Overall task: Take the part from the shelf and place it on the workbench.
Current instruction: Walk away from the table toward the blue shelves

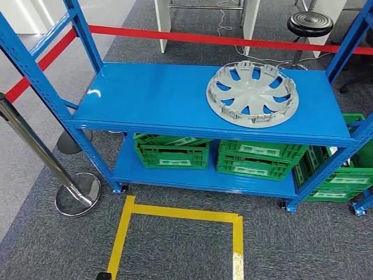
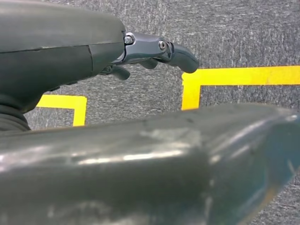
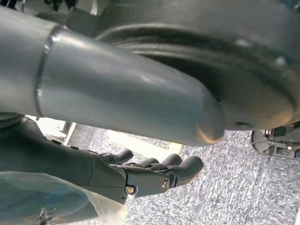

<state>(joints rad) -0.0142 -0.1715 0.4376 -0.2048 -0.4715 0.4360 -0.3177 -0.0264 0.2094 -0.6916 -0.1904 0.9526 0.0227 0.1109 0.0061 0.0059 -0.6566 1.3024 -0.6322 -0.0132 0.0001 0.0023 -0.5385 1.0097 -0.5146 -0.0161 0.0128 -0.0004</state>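
My left hand (image 2: 141,51) hangs over carpet, fingers loosely extended, holding nothing. My right hand (image 3: 148,173) likewise: fingers slightly curled, apart, nothing in them. One part (image 1: 252,93), a grey wheel cover, lies flat on the shelf (image 1: 149,96) top, right of centre, near the front edge. Bare blue board to its left. Four green crates (image 1: 171,151) show below. Yellow tape (image 1: 185,214) marks the floor.

This is looking like a workshop or a factory test area. A blue metal shelf (image 1: 176,96) is standing on grey carpet floor (image 1: 176,251), and green plastic crates (image 1: 172,151) are sitting on its lower level. A grey wheel cover (image 1: 252,93) is lying on the top level. Yellow tape (image 1: 185,214) is marking a square on the floor, and a red barrier belt (image 1: 220,39) is closing off the area.
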